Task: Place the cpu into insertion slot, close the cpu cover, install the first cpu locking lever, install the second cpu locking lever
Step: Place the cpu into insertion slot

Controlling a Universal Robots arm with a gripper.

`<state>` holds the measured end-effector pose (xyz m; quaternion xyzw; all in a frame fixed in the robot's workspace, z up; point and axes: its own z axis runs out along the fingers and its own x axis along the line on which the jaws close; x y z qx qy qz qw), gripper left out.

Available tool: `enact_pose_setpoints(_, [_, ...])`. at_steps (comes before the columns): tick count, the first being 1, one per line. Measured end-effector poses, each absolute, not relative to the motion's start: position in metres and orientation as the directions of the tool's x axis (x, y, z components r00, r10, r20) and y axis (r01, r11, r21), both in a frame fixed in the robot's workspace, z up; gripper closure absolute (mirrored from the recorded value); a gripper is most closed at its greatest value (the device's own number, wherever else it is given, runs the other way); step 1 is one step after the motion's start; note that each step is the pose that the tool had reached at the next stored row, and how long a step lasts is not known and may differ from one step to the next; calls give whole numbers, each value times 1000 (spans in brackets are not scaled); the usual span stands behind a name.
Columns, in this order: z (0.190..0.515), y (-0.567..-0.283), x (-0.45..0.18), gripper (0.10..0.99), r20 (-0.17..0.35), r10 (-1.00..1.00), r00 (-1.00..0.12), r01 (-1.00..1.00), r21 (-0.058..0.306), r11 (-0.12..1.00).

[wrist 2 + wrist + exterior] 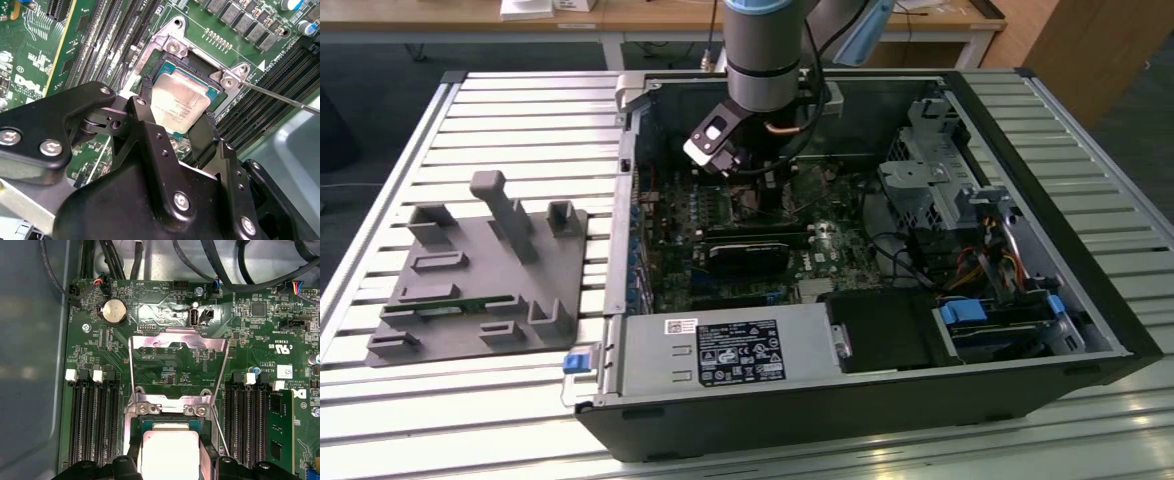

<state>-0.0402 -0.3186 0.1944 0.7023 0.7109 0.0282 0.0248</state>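
Right, reaching down with the arm (767, 50) into the open computer case (854, 410) in the exterior view, working over the green motherboard (250, 340) towards the case's far wall. Pinching the cpu (182, 102) in the gripper (177, 100), pressing the two black fingers (204, 137) against opposite edges of the chip and showing its dull metal top upward. Holding it squarely over the insertion slot (170, 47), inside the silvery rim. Not managing to tell from either wrist view whether it is sitting fully down in the socket or hanging just above it.

Seeing the same grip in the first wrist view, with the chip just beside the slot's metal bar and its two screws. Spotting the cpu cover (150, 342) swung wide open, leaning away from the slot on that bar and showing bare board through its square window.

Passing long black memory slots (92, 425) on both sides of the socket. Catching a thin metal lever (280, 97) running out from one corner of the rim, angling away over those slots rather than lying along the socket. Glimpsing a round coin battery (115, 312) beyond the open cover.

Noting, over on the exterior view's left, a grey fixture (480, 270) lying on the slatted table (520, 110), well apart from the case.
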Motion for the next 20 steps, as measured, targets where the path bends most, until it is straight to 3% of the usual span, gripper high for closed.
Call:
enact_pose_setpoints(11, [192, -318, -40, 545, 4, 1000, -12, 997, 75, 12])
enact_pose_setpoints(14, [192, -318, -40, 533, 5, 1000, -12, 997, 75, 12])
enact_pose_setpoints(15, [192, -318, -40, 471, 5, 1000, -12, 997, 75, 12])
enact_pose_setpoints(20, [195, -318, -40, 471, 4, 1000, -12, 997, 75, 12])
